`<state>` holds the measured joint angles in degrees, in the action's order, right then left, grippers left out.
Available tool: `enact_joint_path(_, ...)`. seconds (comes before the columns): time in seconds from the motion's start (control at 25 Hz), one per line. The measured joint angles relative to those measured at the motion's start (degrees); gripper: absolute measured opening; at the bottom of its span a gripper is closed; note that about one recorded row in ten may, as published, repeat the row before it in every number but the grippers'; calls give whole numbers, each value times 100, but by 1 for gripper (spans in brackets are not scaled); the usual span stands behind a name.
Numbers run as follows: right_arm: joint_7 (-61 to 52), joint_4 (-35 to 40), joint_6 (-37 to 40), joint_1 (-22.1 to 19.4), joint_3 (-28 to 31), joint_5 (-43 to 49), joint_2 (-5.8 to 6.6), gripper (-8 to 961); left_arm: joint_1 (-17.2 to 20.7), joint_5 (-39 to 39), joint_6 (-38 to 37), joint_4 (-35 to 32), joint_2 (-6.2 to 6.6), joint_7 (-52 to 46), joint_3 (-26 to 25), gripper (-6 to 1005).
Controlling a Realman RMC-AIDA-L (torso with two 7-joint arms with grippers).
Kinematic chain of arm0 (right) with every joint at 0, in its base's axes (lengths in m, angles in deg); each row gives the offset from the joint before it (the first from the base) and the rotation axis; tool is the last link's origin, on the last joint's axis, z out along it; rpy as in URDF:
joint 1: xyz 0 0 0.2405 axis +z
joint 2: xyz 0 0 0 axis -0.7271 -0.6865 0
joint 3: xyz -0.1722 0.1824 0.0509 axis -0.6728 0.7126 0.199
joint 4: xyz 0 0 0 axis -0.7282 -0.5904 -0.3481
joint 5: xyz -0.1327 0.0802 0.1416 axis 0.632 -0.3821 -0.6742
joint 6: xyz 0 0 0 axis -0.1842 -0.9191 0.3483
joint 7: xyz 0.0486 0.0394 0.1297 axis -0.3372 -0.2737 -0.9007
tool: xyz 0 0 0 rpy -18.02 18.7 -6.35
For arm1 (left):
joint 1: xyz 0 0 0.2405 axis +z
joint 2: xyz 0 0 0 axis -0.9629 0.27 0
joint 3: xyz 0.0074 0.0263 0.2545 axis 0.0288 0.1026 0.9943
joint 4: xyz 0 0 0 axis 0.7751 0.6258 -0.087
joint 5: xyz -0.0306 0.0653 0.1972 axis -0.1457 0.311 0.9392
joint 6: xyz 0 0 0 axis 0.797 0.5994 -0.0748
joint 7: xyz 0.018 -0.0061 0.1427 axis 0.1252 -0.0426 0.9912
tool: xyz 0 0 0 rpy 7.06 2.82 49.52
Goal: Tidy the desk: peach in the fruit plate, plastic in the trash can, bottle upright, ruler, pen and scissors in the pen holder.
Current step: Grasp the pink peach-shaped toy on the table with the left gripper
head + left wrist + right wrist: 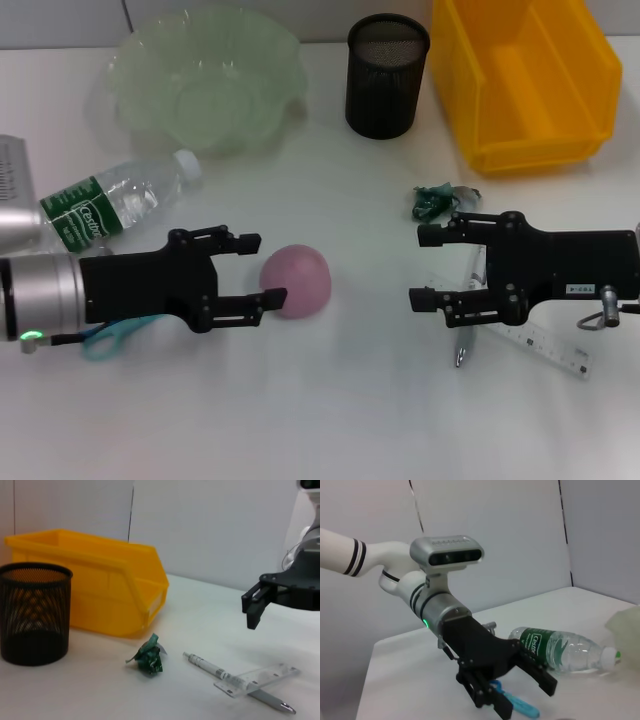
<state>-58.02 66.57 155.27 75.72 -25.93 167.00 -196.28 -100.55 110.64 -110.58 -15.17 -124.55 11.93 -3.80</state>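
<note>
Pink peach (296,281) sits at your left gripper's (258,270) 3 o'clock, just beyond its released jaws; right gripper (425,267) gapes idle.

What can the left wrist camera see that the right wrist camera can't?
Only the left wrist view shows the yellow bin, pen holder, green plastic scrap, pen, ruler and right gripper. Only the right wrist view shows the left gripper, lying bottle and blue scissors handle. Both show the white table and wall.
</note>
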Motion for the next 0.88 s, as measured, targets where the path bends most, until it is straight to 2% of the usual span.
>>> enact_joint_path(0.36,0,3,0,-26,10,7,17,813,-241,-5,653,290,-35,4,248,776)
enact_joint_path(0.88,0,3,0,-33,23,9,42,813,-411,-25,919,457,-51,183,344,762)
